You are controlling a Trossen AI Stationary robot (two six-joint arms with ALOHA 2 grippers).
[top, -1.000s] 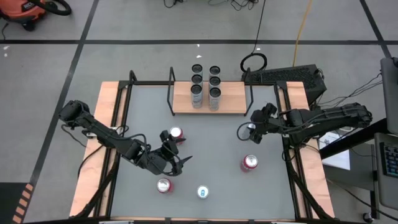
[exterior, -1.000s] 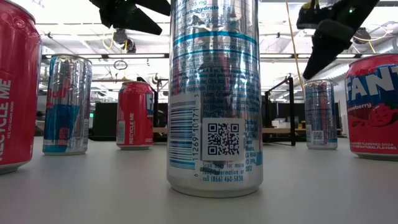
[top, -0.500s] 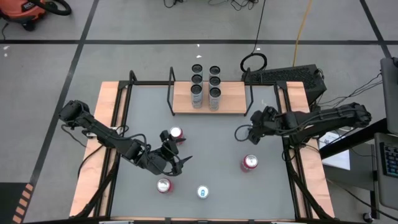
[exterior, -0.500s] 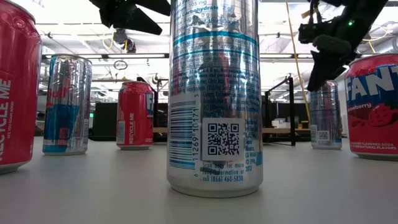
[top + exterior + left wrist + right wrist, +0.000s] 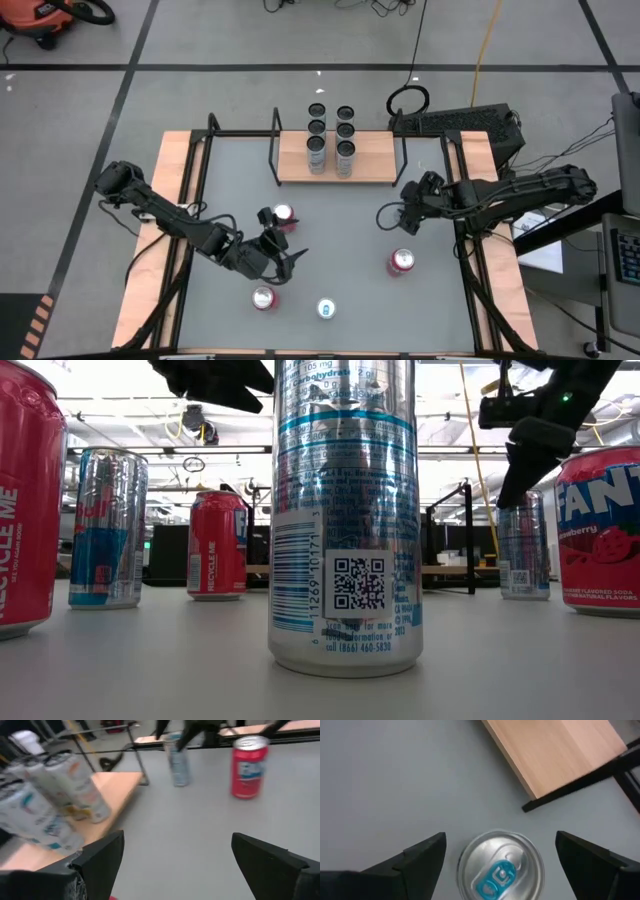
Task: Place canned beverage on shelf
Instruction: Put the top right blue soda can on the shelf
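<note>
The shelf (image 5: 372, 160), a light-wood board with black rod frames, stands at the table's far middle and carries several slim silver cans (image 5: 345, 150). My right gripper (image 5: 392, 218) is open and hovers just above a slim silver can with a blue tab (image 5: 501, 870), one finger on each side of its top; this can stands upright on the table (image 5: 521, 550). My left gripper (image 5: 290, 265) is open and empty above the table, near a red can (image 5: 283, 214).
A red can (image 5: 264, 298), a silver can with a blue tab (image 5: 326, 309) and a red Fanta can (image 5: 401, 262) stand upright near the table's front. The shelf's right part is bare wood (image 5: 555, 755). Black rod frames (image 5: 276, 145) flank the shelf.
My right gripper has gone a little toward the table's right edge and down over the slim silver can, still open. That can has shifted slightly to the right; the other cans have kept their places.
</note>
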